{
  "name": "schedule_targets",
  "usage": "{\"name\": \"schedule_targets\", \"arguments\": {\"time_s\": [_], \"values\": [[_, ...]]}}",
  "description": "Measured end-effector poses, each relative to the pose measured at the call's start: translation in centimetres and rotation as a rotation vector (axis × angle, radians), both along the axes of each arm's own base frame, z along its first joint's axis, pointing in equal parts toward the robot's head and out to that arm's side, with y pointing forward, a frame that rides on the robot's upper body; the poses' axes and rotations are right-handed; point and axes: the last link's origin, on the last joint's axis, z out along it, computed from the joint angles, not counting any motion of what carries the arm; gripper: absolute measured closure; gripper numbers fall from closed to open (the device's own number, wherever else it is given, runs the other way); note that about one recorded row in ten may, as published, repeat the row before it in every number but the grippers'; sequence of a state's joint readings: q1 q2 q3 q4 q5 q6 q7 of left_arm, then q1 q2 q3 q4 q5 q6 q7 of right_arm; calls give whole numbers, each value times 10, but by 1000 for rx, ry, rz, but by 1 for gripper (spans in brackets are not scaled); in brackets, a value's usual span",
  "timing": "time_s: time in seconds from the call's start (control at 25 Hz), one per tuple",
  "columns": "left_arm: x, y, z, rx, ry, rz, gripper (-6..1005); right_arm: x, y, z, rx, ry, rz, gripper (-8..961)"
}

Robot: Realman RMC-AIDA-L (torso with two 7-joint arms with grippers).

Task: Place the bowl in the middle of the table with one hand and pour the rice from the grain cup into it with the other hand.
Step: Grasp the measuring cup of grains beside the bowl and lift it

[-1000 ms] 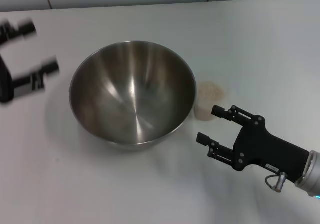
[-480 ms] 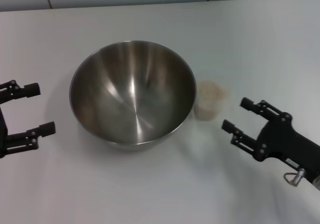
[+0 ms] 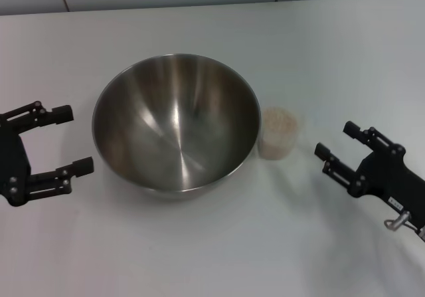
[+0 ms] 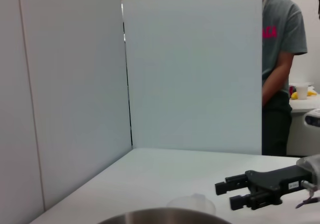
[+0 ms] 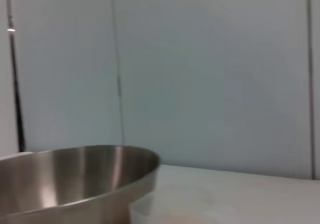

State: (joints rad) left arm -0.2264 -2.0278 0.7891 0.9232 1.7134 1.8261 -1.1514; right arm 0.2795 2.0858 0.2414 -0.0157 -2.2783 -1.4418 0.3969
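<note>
I see the table [image 3: 199, 244], a plain white matte top, filling the head view. On it, near the middle, sits the bowl [image 3: 176, 121]: a big round stainless-steel one, deep, thin-rimmed, its brushed inside shiny and bare. From the right wrist view its rim and outer wall [image 5: 75, 179] fill the low left part of the picture.

My left gripper [image 3: 68, 139] is at the bowl's left side, near the rim but apart from it. Its two black fingers are spread wide, with only table between them. My right gripper [image 3: 337, 141] is off to the right of the grain cup, its jaws parted too and holding nothing, clear of the cup. The left wrist view shows it beyond the bowl's rim [image 4: 165, 216], fingers apart [image 4: 224, 194].

The grain cup [image 3: 277, 134] stands upright just beside the bowl's right rim; I cannot tell whether they touch. It is short, clear, slightly frosted. The rice [image 3: 279, 119], pale beige grains, lies well below its rim.
</note>
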Motion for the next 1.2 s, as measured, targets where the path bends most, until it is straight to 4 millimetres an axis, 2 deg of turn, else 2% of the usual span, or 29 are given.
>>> {"name": "schedule_targets", "arguments": {"time_s": [0.48, 0.64, 0.68, 0.84, 1.2], "values": [[6, 5, -21, -56, -6, -19, 187, -1, 20, -3, 20, -3, -55, 285], [8, 10, -21, -77, -42, 54, 187, -2, 24, -4, 16, -9, -57, 286], [8, 18, -18, -91, -61, 124, 187, -3, 25, -5, 14, -10, -56, 287], [8, 26, -17, -101, -71, 184, 187, -4, 28, -6, 15, -11, -61, 288], [11, 27, -20, -82, -56, 131, 186, -3, 32, -6, 19, -17, -76, 290]]}}
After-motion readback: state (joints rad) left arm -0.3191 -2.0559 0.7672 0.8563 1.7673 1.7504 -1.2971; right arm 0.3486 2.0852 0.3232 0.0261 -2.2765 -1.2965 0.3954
